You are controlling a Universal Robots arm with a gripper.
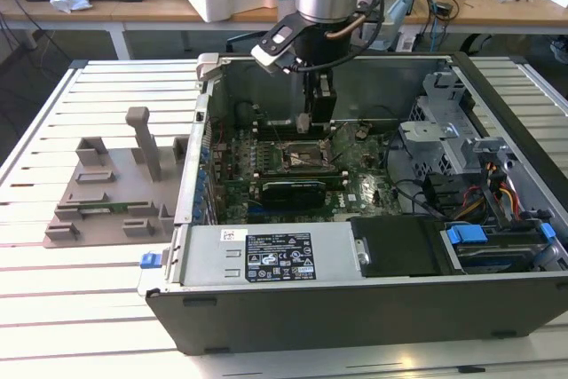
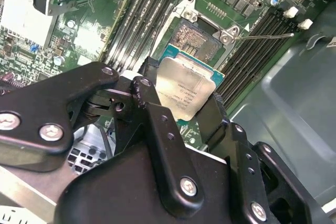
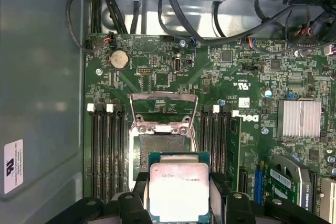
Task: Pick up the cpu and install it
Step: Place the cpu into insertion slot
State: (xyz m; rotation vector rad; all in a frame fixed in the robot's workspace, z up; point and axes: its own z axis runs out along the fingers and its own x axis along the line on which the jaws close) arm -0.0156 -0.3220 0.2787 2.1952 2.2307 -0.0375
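- the gripper [image 1: 317,120] hangs inside the open computer case [image 1: 355,308], low over the green board [image 1: 364,185].
- its jaws are closed on the cpu [image 3: 179,190]; in both wrist views a black finger [image 3: 137,195] presses on each of two opposite edges of the chip [image 2: 186,90].
- the cpu lies flat in the grip, pale silver top facing the cameras, with a thin green rim showing round it.
- it sits just over one edge of the square socket [image 3: 160,150]; whether it touches the socket cannot be told.
- the socket's metal frame [image 3: 163,106] is swung open, and the dark bed of contacts [image 2: 197,38] is bare.
- rows of long black memory slots [image 3: 107,150] run along both sides of the socket.
- a ribbed silver cooler [image 3: 299,119] stands on the board well apart from the socket.
- in the exterior view a long black card [image 1: 288,191] lies on the board near the socket.
- a grey plate with upright blocks [image 1: 98,210] rests on the slatted table [image 1: 89,308], beside the case on the exterior view's left.
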